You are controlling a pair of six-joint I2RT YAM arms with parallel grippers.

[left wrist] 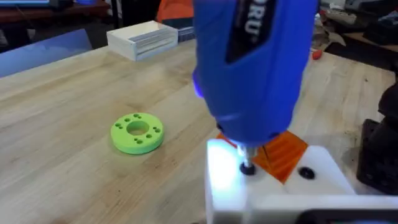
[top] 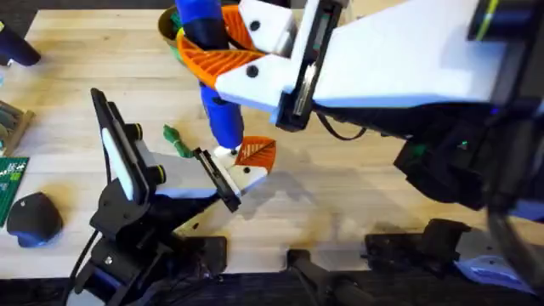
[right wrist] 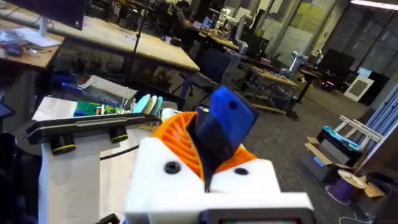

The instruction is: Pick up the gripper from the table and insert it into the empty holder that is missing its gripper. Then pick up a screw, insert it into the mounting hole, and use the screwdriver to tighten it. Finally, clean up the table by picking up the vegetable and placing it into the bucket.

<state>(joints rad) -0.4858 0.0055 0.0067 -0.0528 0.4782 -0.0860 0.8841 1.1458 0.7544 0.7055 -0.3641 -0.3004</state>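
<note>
My right gripper (top: pixel 212 38) reaches across from the right and is shut on the blue screwdriver (top: pixel 219 110), which it holds upright. In the right wrist view the white fingers (right wrist: pixel 168 180) and their orange pads clasp the screwdriver's top (right wrist: pixel 229 115). The bit rests on a screw (left wrist: pixel 247 167) in the mounting hole of the white holder (left wrist: pixel 221 186), lit by the tool's lamp. The orange gripper (left wrist: pixel 285 152) sits in that holder. My left gripper (top: pixel 251 166) is raised above the table, its white finger blocks together. The dark-green vegetable (top: pixel 176 140) lies just left of it. A tan edge of the bucket (top: pixel 166 24) shows behind my right gripper.
A bright green holed disc (left wrist: pixel 137 132) lies on the wood near the holder, and a white box (left wrist: pixel 143 38) farther off. A black rounded object (top: pixel 34 219) and a green circuit board (top: pixel 10 183) sit at the table's left edge.
</note>
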